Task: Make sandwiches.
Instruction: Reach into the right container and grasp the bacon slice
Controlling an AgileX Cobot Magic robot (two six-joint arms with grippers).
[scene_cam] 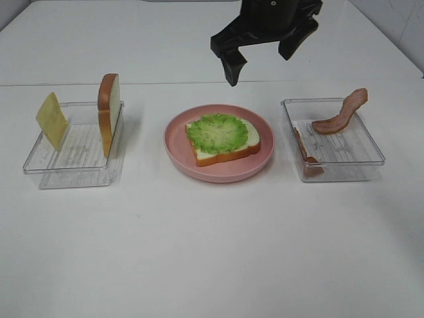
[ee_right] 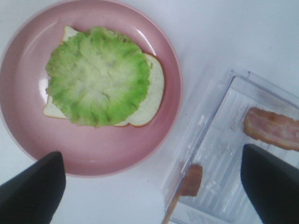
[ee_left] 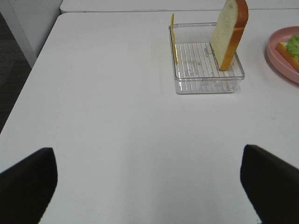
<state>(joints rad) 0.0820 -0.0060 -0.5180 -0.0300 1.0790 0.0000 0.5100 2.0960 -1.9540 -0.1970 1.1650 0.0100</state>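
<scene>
On the pink plate [scene_cam: 218, 173] lies one white bread slice [scene_cam: 250, 142] topped with green lettuce [scene_cam: 217, 132]; the right wrist view also shows this lettuce [ee_right: 98, 77]. My right gripper [scene_cam: 262, 63] hangs open and empty above the table behind the plate, and its fingers [ee_right: 32, 191] are spread wide. A second bread slice [scene_cam: 109, 112] and a yellow cheese slice [scene_cam: 52, 120] stand upright in the left clear tray [scene_cam: 73, 173]. Bacon strips [scene_cam: 341, 114] lie in the right clear tray [scene_cam: 344, 173]. My left gripper [ee_left: 149, 191] is open and empty, away from the left tray [ee_left: 205, 84].
One bacon strip [ee_right: 273, 128] rests over the right tray's far corner, and another [ee_right: 189, 182] leans on its wall nearest the plate. A seam in the white table runs behind the trays. The left arm is outside the exterior high view.
</scene>
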